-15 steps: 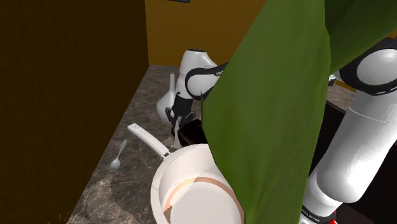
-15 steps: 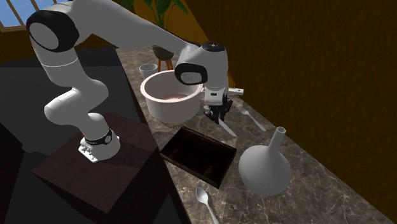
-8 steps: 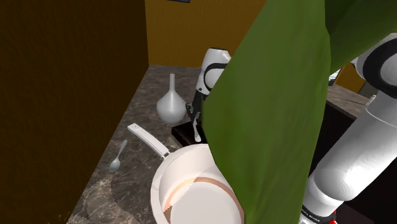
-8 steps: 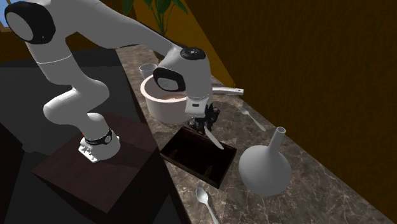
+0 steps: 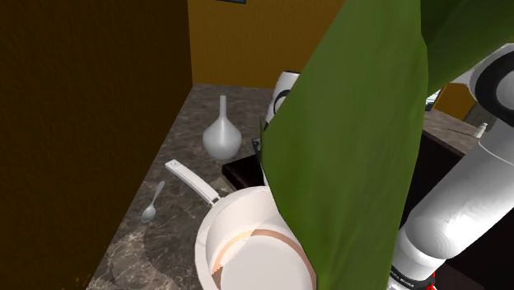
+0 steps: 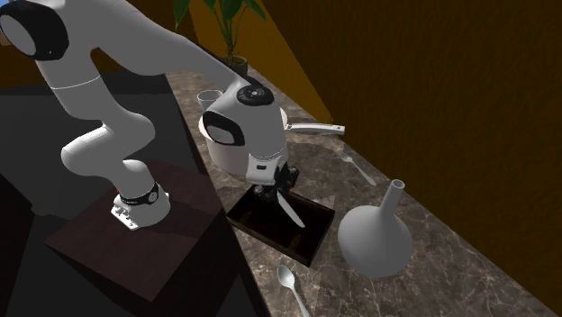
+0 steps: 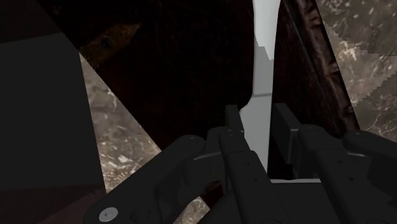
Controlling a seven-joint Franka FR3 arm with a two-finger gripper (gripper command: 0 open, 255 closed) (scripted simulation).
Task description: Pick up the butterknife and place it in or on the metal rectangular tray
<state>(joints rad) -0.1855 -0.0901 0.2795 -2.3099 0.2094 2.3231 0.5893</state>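
Marble bench: we see the claw clamped on the knife handle, fingers nearly closed, blade hanging over the dark tray at the bench edge nearest the stand

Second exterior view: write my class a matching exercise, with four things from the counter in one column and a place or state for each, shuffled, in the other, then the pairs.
Things
1. butterknife
2. tray
3. vase
4. pan

Places and states
a. upright on the counter, narrow neck up
b. white, with a long handle
c. clasped in the gripper, blade slanting down
d. dark and rectangular, under the blade

Pairs: 1-c, 2-d, 3-a, 4-b
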